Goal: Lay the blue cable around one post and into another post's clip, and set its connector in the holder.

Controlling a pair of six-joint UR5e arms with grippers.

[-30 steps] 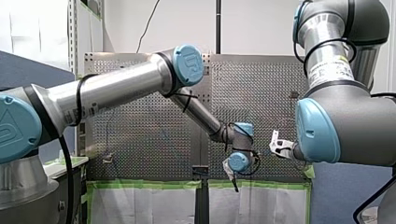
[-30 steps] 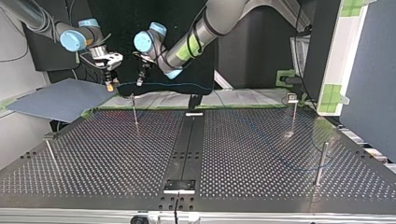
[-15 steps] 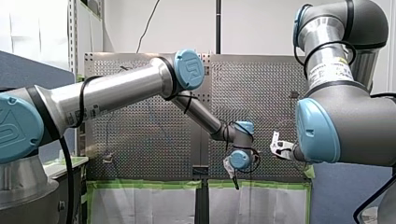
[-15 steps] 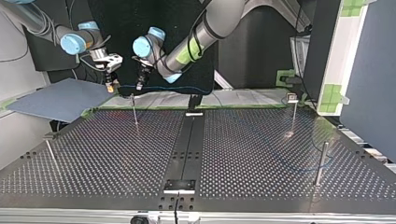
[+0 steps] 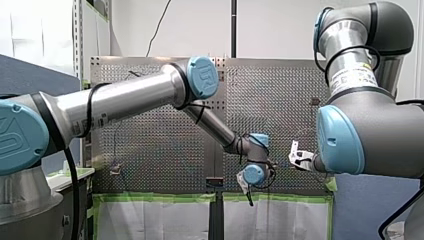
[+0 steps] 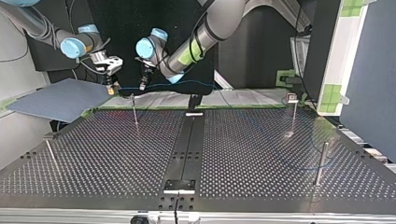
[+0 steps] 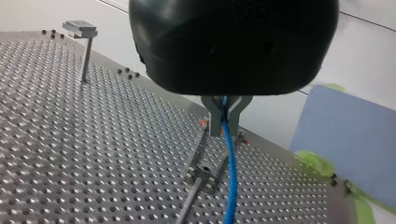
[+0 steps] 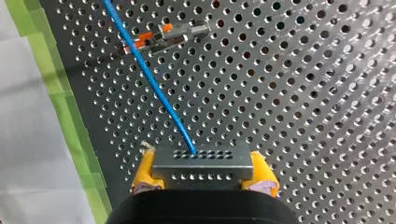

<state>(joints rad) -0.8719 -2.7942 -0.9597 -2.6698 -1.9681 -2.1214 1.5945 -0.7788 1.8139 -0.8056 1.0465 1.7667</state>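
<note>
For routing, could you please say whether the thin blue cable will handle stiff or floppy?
Probably floppy: the thin blue cable curves past my left end effector. It should straighten under tension, as from my right end effector's grey connector.

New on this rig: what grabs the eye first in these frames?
A thin blue cable spans the far edge of the perforated metal table in the top view. My right gripper, yellow-padded, clamps its grey metal block connector. My left gripper pinches the cable further along, close to a slim metal post.
</note>
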